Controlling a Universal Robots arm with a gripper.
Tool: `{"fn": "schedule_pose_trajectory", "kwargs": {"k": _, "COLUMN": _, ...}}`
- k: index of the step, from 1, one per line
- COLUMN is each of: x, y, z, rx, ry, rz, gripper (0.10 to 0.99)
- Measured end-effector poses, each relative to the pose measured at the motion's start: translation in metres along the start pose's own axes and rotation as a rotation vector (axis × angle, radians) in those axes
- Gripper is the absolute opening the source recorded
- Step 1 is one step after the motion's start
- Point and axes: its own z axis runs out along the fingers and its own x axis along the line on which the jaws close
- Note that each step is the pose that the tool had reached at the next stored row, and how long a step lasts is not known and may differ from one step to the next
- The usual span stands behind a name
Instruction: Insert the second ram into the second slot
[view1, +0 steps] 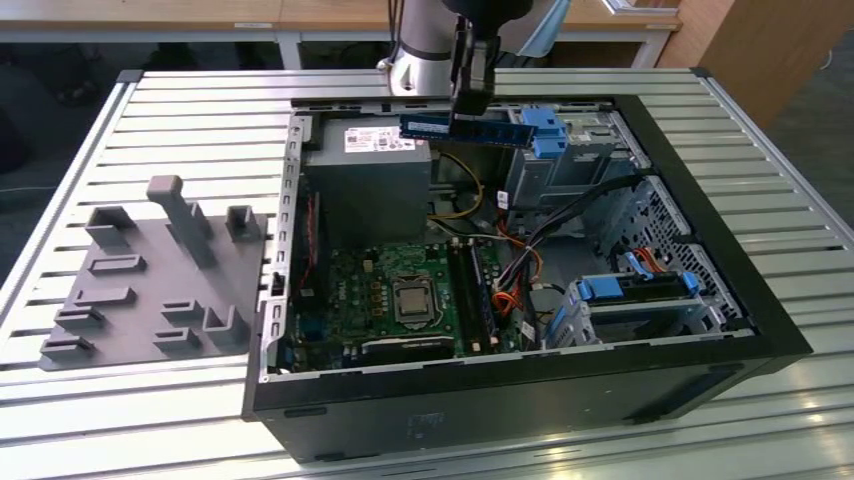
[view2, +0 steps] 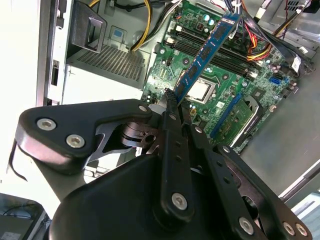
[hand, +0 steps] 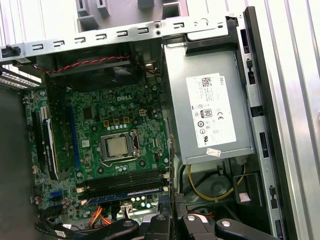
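One ram (view2: 206, 50) within the pincer (view2: 176, 100)

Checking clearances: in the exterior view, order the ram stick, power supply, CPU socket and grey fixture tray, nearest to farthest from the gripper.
1. ram stick: clamped in the gripper.
2. power supply: just beside, toward the exterior view's left.
3. CPU socket: deeper in the case.
4. grey fixture tray: outside the case, exterior view's far left.

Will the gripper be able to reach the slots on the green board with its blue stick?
Probably yes. The gripper holds the second ram above the open case; nothing covers the slots, though cables lie close beside.
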Motion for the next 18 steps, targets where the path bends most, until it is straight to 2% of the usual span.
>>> {"fn": "schedule_pose_trajectory", "kwargs": {"k": 18, "x": 0.0000, "y": 0.0000, "z": 0.0000, "rx": 0.000, "ry": -0.0004, "rz": 0.012, "gripper": 0.141}}
